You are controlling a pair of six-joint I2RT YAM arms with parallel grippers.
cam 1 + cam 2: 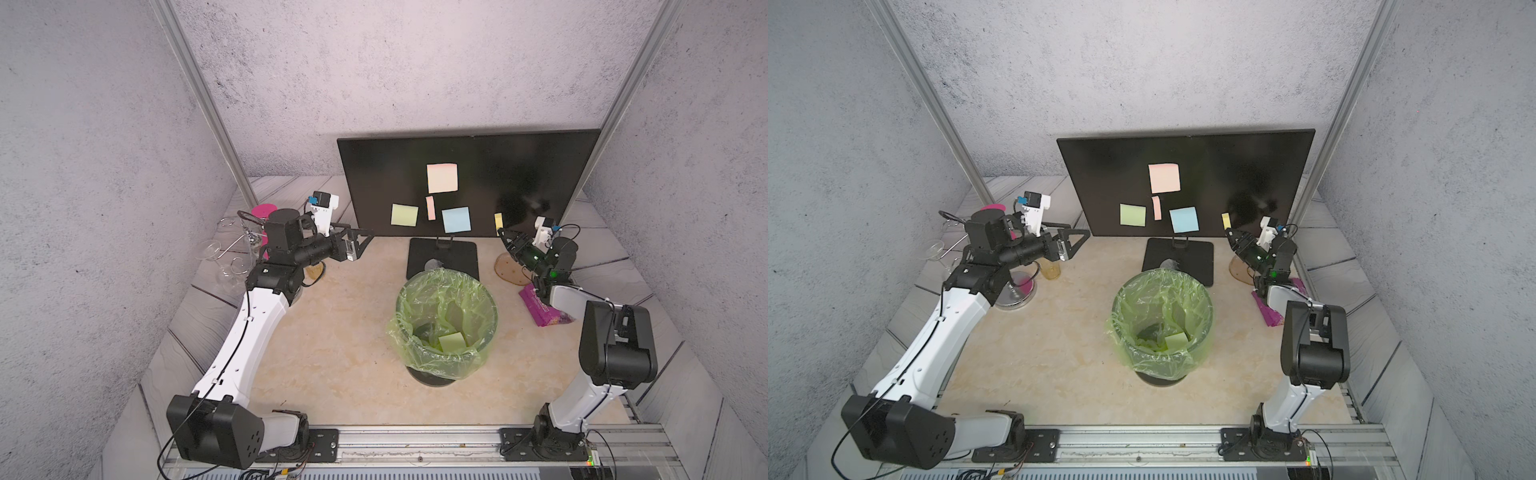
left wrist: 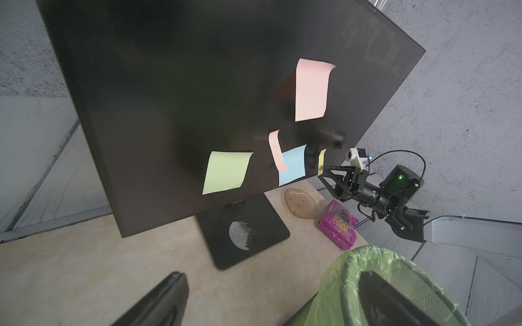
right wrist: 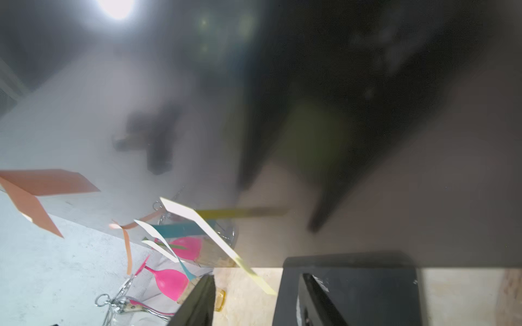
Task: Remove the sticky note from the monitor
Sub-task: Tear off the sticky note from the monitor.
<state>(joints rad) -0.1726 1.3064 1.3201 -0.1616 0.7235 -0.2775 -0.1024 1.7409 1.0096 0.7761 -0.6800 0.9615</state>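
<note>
The black monitor stands at the back and carries several sticky notes: a large peach one, a green one, a thin pink strip, a blue one and a small yellow one near its lower right edge. My right gripper sits just under the yellow note, whose loose end hangs in the gap between the parted fingers, touching neither. My left gripper is open and empty, left of the monitor.
A bin with a green liner stands in front of the monitor's base, with a green note inside. A glass plate and a pink packet lie by the right arm. Wine glasses on a rack crowd the left.
</note>
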